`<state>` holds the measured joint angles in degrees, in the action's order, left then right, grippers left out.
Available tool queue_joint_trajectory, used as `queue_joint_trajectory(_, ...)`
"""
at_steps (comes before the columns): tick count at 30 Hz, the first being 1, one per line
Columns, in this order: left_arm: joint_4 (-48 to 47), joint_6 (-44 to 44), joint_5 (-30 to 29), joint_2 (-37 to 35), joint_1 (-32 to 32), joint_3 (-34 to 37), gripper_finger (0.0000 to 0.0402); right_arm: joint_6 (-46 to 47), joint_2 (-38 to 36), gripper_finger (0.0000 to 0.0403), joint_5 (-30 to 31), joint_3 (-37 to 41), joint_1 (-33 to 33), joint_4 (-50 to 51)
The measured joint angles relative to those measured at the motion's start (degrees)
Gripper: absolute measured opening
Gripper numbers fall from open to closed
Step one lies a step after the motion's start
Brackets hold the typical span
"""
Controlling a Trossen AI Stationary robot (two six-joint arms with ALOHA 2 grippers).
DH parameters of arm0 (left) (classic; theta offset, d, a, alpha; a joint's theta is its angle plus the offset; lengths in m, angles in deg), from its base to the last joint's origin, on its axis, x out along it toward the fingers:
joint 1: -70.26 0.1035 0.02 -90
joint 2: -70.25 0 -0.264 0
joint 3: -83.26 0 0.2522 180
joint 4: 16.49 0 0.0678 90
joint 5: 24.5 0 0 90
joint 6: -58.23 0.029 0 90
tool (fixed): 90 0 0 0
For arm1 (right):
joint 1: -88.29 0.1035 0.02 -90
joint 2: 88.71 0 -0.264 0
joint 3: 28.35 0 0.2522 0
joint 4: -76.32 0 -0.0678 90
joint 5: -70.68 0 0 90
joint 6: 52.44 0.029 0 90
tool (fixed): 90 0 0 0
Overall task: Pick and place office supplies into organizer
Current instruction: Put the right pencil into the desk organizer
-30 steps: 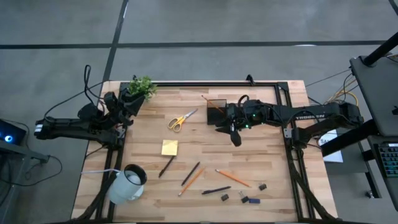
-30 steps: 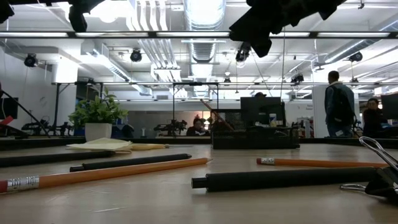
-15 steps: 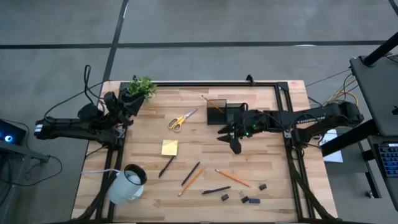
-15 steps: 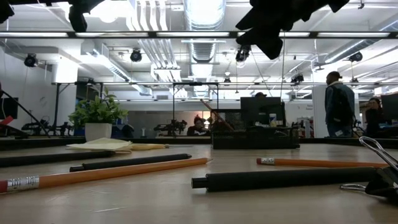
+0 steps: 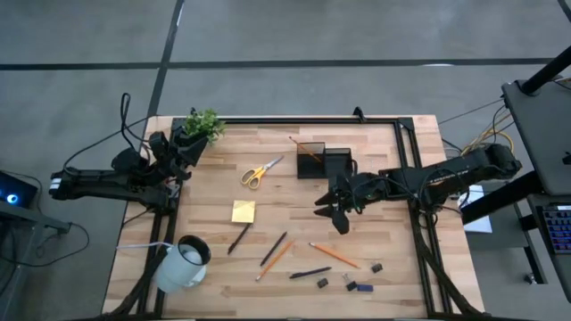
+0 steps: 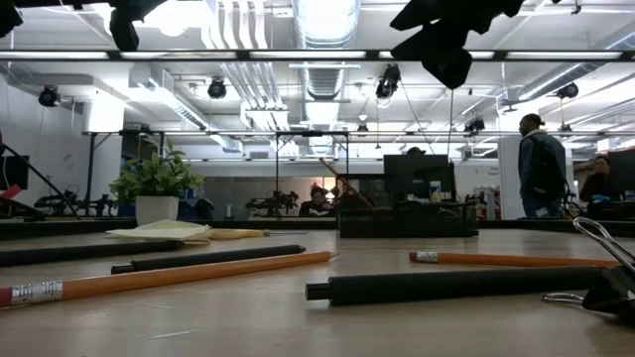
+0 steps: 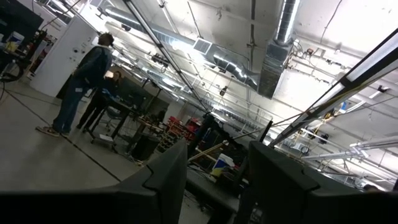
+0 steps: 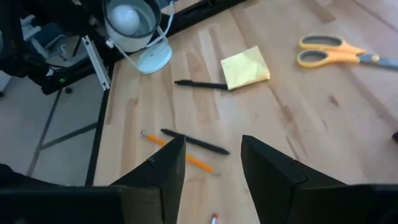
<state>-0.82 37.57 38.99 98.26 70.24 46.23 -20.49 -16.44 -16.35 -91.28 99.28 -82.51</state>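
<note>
The right gripper (image 5: pixel 337 210) hangs above the wooden table (image 5: pixel 375 147) with its dark fingers (image 8: pixel 166 163) apart and nothing between them. Just behind it stands the small black rectangular organizer (image 5: pixel 323 163), a thin orange pencil (image 5: pixel 304 148) leaning in one compartment. Ahead of it lie the square yellow sticky-note pad (image 8: pixel 245 67), the yellow-handled scissors (image 8: pixel 336 50), dark pens (image 8: pixel 195 142) and an orange pencil (image 8: pixel 178 154). The left gripper (image 7: pixel 214 180) waits, parted and empty, at the table's far left edge by the small green plant (image 5: pixel 202 124). No writing is legible.

Grey floor (image 5: pixel 357 31), bright ceiling lights (image 6: pixel 322 15), exposed ducts (image 7: pixel 283 37).
</note>
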Motion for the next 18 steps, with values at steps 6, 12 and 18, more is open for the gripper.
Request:
queue_joint_trajectory(6, 0.0, 0.0, 0.01, 0.0, 0.0, 0.0, 0.0157, 3.35, 0.0, 0.0145, 3.05, 0.0, 3.78, 1.01)
queue_joint_trajectory(12, -0.02, 0.02, 0.01, 0.0, -0.01, 0.0, 0.0157, 5.34, 0.0, 0.0145, 4.6, 0.0, 7.11, 1.25)
queue_joint_trajectory(18, -0.12, 0.01, 0.01, -0.02, 0.01, 0.0, 0.0157, 8.78, 0.39, 0.0145, 6.23, 0.0, 10.11, 2.07)
